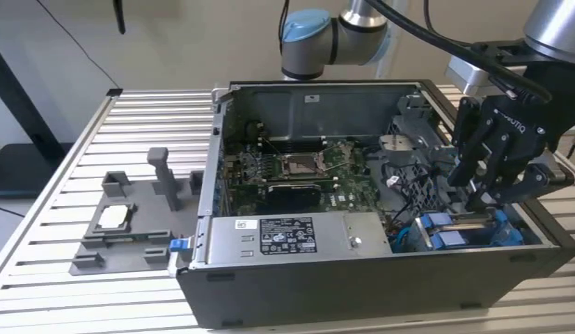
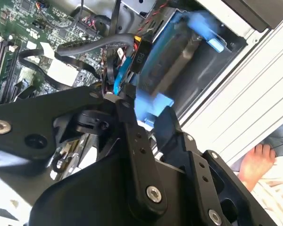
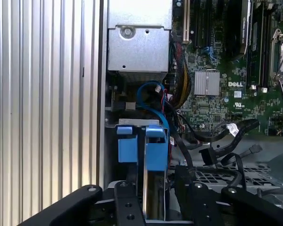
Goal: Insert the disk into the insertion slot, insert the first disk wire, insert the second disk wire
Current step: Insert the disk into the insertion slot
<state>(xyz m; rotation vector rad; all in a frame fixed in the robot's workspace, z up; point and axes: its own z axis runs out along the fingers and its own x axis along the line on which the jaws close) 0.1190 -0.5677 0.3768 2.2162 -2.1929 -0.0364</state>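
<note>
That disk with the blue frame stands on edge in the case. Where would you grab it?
Probably by its two broad flat faces, coming down through the open side of the case. The disk stands on edge with its thin edge facing out, so the faces are the parallel surfaces on offer.

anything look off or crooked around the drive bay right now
Nothing spilled or damaged. The silver-grey hard drive in its bright blue plastic carrier stands straight in the blue-edged slot, at the black gripper. Black cables beside it lie loose, one connector seemingly unplugged.
</note>
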